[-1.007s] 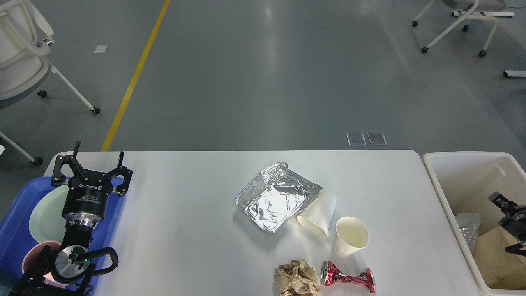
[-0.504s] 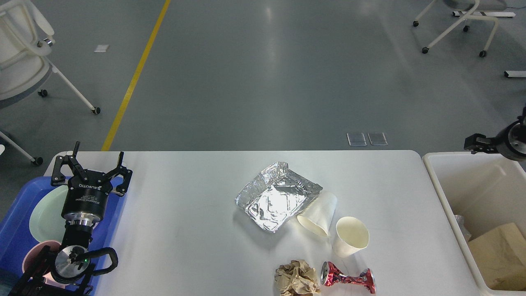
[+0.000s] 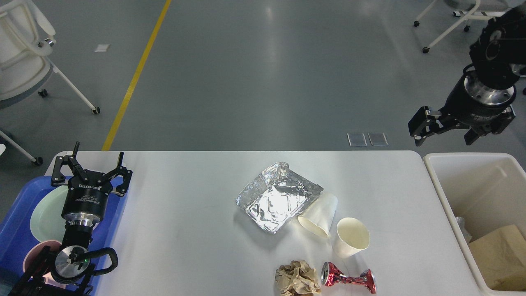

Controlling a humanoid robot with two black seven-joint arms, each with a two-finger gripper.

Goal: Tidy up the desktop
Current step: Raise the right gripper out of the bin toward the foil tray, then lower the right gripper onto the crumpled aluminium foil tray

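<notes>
The desktop fills the lower middle of the view, between a blue tray at its left end and a cream bin at its right end. Near its middle lies a crumpled foil tray. Just beside the foil, to the right, one paper cup lies on its side, and a second paper cup stands upright near it. At the near edge there is a ball of brown paper and, just beside it, a crushed red can.

The left gripper is above the far part of the blue tray, its fingers spread and holding nothing. In the tray are a pale green plate and a pink cup.

The right gripper hangs above the far edge of the bin, fingers spread wide, empty. Inside the bin lies brown paper.
</notes>
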